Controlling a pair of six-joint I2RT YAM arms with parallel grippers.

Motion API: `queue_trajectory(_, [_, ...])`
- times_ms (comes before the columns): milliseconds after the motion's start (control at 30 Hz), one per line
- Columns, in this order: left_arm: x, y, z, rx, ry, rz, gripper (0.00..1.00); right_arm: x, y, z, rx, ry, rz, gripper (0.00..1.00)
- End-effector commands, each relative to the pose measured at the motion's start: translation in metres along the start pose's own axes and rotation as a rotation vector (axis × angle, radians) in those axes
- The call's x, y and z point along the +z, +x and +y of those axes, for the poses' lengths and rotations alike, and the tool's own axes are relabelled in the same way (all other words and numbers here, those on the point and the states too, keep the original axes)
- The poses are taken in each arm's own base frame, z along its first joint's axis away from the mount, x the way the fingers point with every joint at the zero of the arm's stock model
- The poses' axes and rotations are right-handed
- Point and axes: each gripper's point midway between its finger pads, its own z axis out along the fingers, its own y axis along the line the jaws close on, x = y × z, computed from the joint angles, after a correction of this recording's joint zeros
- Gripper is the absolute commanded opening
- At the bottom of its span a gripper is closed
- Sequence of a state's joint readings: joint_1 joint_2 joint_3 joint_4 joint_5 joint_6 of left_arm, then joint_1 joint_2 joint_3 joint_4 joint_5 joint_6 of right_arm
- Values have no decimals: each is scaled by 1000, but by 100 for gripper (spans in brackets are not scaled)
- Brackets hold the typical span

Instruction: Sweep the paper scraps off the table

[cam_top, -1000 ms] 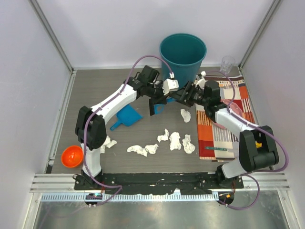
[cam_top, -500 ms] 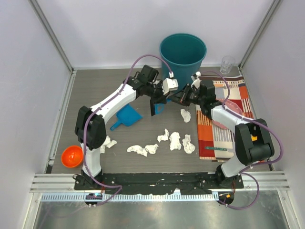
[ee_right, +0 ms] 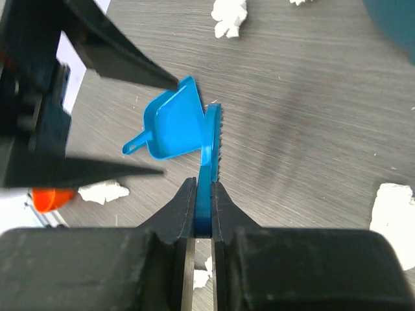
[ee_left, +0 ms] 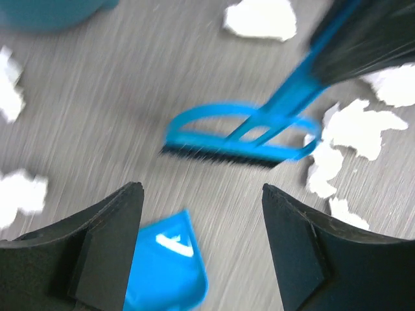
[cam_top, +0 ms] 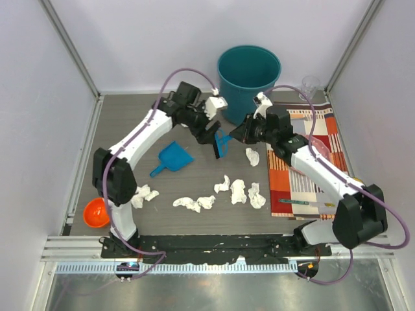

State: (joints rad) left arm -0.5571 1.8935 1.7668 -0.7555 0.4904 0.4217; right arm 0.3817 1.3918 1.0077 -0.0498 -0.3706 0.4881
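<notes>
Grip and approach for the sweep. The right hand (ee_right: 202, 188) is clamped narrow on the handle of the blue brush (ee_right: 211, 139). The brush runs straight out from the fingertips, edge-on in the right wrist view, with its bristled head at the far end. The left hand (ee_left: 202, 191) hangs just above that head, fingers spread wide with nothing between them. The bristles are clear of the counter (cam_top: 194, 175). Just beyond the brush head, on the left arm's side, lies the blue dustpan (cam_top: 174, 157), its mouth turned toward the brush and its handle pointing away.

From the brush outward, the paper scraps (cam_top: 238, 191) lie mostly toward the arms' bases. One wad sits near the right hand, beside the edge of the striped placemat (cam_top: 305, 162). A loose row of several wads runs left to right across the middle of the counter. One more lies well apart, by the left arm's base. None is in the dustpan. The teal bin (cam_top: 249, 71) stands behind both hands, on the far side from most of the scraps.

Judgement: the right hand holds the tool and is the nearer to the single wad, so a stroke leftward toward the dustpan suits that wad. The row's long axis lies parallel to such a stroke but nearer the bases, so the brush would first need carrying to the row's right end.
</notes>
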Motion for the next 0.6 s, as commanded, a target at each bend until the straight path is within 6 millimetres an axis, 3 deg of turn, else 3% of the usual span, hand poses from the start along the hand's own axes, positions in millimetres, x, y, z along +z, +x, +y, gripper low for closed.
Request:
queue_trajectory(0, [-81, 46, 20, -151, -162, 118, 77, -34, -25, 14, -192, 85, -64, 1])
queue_trajectory(67, [-103, 74, 30, -197, -243, 158, 77, -38, -13, 28, -209, 34, -35, 1])
queue_trajectory(100, [-109, 109, 36, -278, -268, 198, 77, -44, -7, 53, -231, -81, -24, 1])
queue_trajectory(133, [-113, 123, 39, -319, -284, 201, 77, -43, 9, 62, -221, -145, 9, 1])
queue_trajectory(167, [-122, 127, 40, -338, -303, 169, 77, -45, 25, 84, -219, -245, 37, 1])
queue_trajectory(200, [-126, 158, 41, -417, -310, 195, 77, -50, 23, 112, -232, -381, -1, 1])
queue_trajectory(233, [-128, 168, 41, -443, -312, 196, 77, -48, 43, 113, -183, -411, 37, 1])
queue_trajectory(267, [-131, 174, 41, -453, -327, 193, 77, -48, 57, 128, -192, -454, 56, 1])
queue_trajectory(300, [-128, 192, 34, -477, -318, 228, 77, -45, 63, 128, -199, -438, 57, 1])
queue_trajectory(433, [-112, 214, 8, -523, -233, 251, 79, -40, 84, 134, -232, -419, 92, 1])
queue_trajectory(500, [-105, 227, 6, -531, -237, 288, 82, -40, 87, 136, -232, -424, 87, 1])
queue_trajectory(567, [-100, 232, 17, -536, -287, 284, 82, -40, 85, 137, -229, -428, 73, 1])
